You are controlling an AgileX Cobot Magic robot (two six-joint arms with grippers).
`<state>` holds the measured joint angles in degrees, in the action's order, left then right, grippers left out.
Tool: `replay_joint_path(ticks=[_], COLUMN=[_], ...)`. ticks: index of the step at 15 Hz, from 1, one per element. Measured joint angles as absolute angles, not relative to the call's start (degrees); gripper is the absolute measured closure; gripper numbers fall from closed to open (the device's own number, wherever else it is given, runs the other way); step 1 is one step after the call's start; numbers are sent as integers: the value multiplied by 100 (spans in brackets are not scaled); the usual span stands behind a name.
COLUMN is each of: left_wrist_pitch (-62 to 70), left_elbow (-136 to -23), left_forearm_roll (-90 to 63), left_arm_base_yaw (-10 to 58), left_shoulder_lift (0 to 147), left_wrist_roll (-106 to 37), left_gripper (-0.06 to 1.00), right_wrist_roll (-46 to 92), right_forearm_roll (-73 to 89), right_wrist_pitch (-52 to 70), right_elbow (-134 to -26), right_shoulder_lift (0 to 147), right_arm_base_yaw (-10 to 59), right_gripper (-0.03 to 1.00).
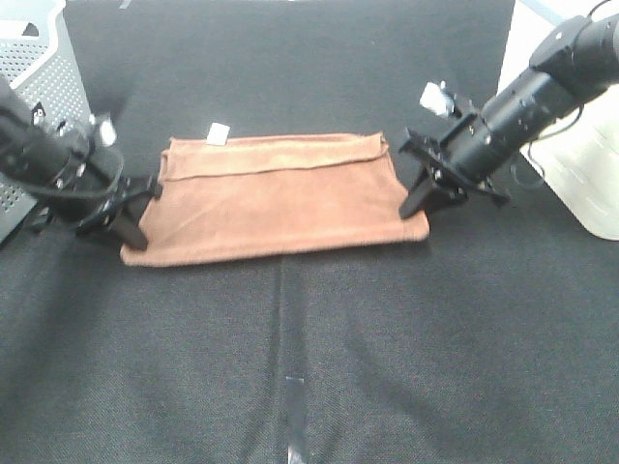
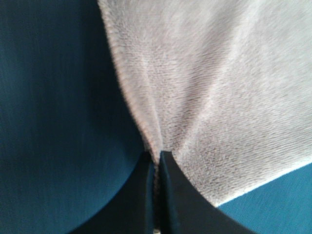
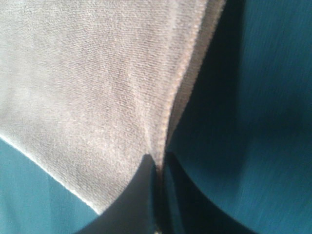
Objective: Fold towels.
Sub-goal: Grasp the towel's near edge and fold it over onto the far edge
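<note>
The towel lies flat in the middle of the counter. One layer is turned over along its far side, near the white tag. Your left fingers are pressed together on its left short edge, and your right fingers on its right short edge. Each pair holds only a little cloth at the very tips.

This is the risk, I think: if you pull the arms apart or lift unevenly, one edge can slip out and the fold comes crooked. I cannot tell whether each pinch holds both layers, so a lower layer may drop.

In front of the towel the counter gives wide room. The grey perforated box stands close to your left arm and the white object close to the right one, so outward room is small.
</note>
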<state>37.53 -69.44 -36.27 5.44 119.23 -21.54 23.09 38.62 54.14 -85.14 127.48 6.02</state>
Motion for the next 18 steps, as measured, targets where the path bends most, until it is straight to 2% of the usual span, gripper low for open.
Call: replay_joint_path(ticks=[3, 5, 9, 13, 18], left_wrist_pitch=[3650, 3558, 3673, 3701, 3592], left_elbow=[-6870, -7002, -8027, -9356, -10325], left_forearm_roll=[-3610, -3610, -3564, -2962, -2762], left_arm_base_yaw=[544, 544, 544, 544, 544], left_shoulder_lift=[11740, 11700, 12032, 12783, 13419], left_wrist_roll=[-2160, -2091, -1788, -1077, -957], left_gripper=[94, 94, 94, 94, 94], right_wrist_roll=[2309, 2309, 1988, 1662, 1564], right_forearm_roll=[3833, 3753, 3386, 3151, 3140], right_wrist_pitch=[5260, 5151, 5117, 5386, 5386], right_elbow=[-8348, -8657, -9987, -11665, -12754], right_shoulder_lift=[12725, 12725, 12977, 13900, 14605], right_arm_base_yaw=[636, 636, 636, 636, 636], right_gripper=[97, 97, 97, 97, 97])
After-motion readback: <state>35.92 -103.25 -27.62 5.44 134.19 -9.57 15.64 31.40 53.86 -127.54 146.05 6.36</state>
